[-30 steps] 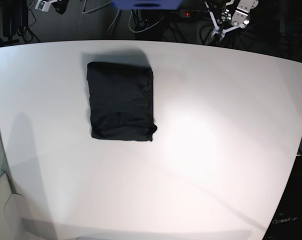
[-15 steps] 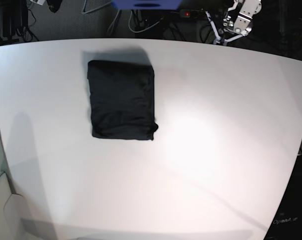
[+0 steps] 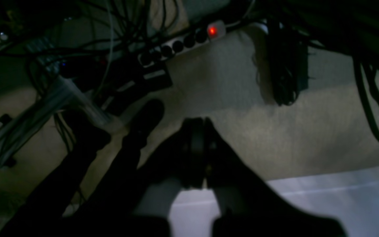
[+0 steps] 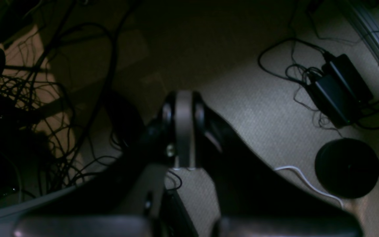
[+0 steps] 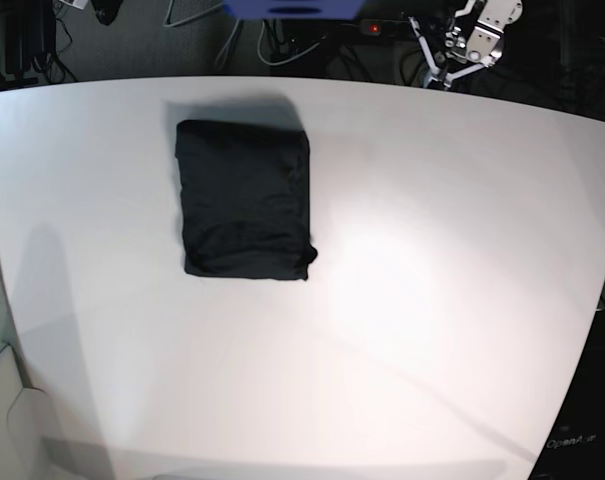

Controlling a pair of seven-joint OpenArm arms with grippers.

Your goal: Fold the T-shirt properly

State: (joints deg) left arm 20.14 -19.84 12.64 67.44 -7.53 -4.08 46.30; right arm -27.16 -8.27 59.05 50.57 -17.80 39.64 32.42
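Change since the earlier frames: the left arm's white links at the far right edge of the base view have shifted slightly, staying at about the same height; the T-shirt is lying where it lay.
T-shirt (image 5: 244, 200): lying folded into a compact dark rectangle on the far-left part of the table, edges roughly square, one small corner bulging at its near right.
Table (image 5: 402, 300): white, carrying only the folded garment in the base view.
Left gripper (image 3: 204, 126): hanging beyond the far table edge, over the carpet; its jaws are pressing together with nothing between them.
Right gripper (image 4: 183, 98): hanging over the carpet, off the table; its jaws are meeting, holding nothing.
Power strip (image 3: 183, 42): lying on the floor among cables, its red switch glowing.
Power adapters (image 4: 341, 89): two black bricks resting side by side on the carpet, cables trailing.
Round black base (image 4: 346, 167): sitting on the carpet near a white cable.
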